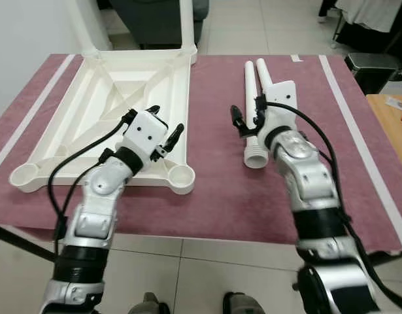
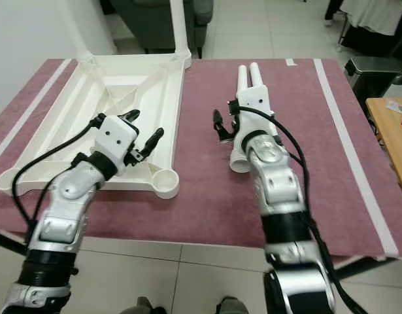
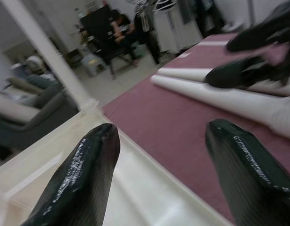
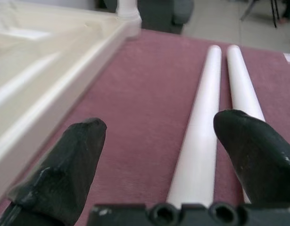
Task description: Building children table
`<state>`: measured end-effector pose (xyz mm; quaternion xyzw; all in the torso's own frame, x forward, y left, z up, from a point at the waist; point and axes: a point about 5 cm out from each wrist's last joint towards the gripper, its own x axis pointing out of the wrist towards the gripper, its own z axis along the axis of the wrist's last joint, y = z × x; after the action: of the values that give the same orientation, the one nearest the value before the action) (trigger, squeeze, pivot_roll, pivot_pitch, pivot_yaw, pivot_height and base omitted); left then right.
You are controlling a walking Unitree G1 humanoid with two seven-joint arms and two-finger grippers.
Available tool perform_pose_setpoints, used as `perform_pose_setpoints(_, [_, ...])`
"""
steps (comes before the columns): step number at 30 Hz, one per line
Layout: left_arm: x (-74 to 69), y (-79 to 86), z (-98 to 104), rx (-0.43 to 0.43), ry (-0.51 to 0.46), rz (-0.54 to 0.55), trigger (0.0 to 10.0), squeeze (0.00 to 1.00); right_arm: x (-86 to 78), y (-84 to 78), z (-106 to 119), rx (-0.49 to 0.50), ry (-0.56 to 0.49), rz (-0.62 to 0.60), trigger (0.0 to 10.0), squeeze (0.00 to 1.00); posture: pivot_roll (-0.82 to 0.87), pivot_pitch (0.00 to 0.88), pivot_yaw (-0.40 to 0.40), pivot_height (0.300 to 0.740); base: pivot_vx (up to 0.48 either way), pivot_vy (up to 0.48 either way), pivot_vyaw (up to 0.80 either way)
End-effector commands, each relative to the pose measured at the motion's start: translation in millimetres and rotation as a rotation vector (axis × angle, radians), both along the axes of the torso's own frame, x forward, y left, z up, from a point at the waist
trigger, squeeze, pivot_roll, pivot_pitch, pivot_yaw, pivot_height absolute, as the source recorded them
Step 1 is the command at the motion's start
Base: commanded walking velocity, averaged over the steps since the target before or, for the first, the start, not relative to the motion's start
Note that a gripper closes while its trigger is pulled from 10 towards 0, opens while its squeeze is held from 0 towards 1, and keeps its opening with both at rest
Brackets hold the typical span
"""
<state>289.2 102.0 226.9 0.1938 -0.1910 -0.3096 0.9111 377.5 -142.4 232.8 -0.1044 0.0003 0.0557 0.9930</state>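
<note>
- Right gripper (image 1: 246, 122), fingers apart and empty, hovers directly over the near leg (image 4: 199, 136), which runs lengthwise away from the robot.
- Left gripper (image 1: 167, 124), also spread empty, hangs over the upturned tabletop (image 1: 102, 98), farther from the legs.

Upturned tabletop (image 1: 102, 111) lies left on the mat (image 1: 220, 196) (two loose legs (image 1: 256, 98) right)
</note>
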Motion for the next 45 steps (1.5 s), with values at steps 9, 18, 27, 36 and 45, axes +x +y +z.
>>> perform_pose_setpoints(9, [-21.9,-7.9,7.2,0.041,0.048,-0.16,10.0,0.0,24.1,-12.5,-15.5,0.014,0.198,-0.113,10.0,0.0,-0.01,0.173,0.059,0.74,0.0,0.0,0.0])
perform_pose_setpoints(18, [-25.3,-2.8,12.7,0.049,0.052,-0.138,10.0,0.0,28.5,-20.9,-24.4,0.091,0.351,-0.117,10.0,0.0,-0.01,0.182,0.044,0.74,0.0,0.0,0.0])
perform_pose_setpoints(27, [-26.1,-2.1,15.4,0.052,0.064,-0.14,10.0,0.0,30.2,-19.5,-29.3,0.1,0.423,-0.115,10.0,0.0,-0.04,0.19,0.035,0.74,0.0,0.0,0.0])
perform_pose_setpoints(36, [-27.4,-3.5,15.1,0.055,0.073,-0.129,10.0,0.0,29.6,-8.7,-32.2,0.046,0.556,-0.043,10.0,0.0,-0.06,0.2,0.014,0.74,0.0,0.0,0.0])
perform_pose_setpoints(45, [-29.2,-1.2,13.9,0.056,0.084,-0.106,10.0,0.0,28.9,-13.7,-32.1,0.018,0.615,-0.04,3.7,0.0,-0.06,0.21,-0.005,0.74,0.0,0.0,0.0])
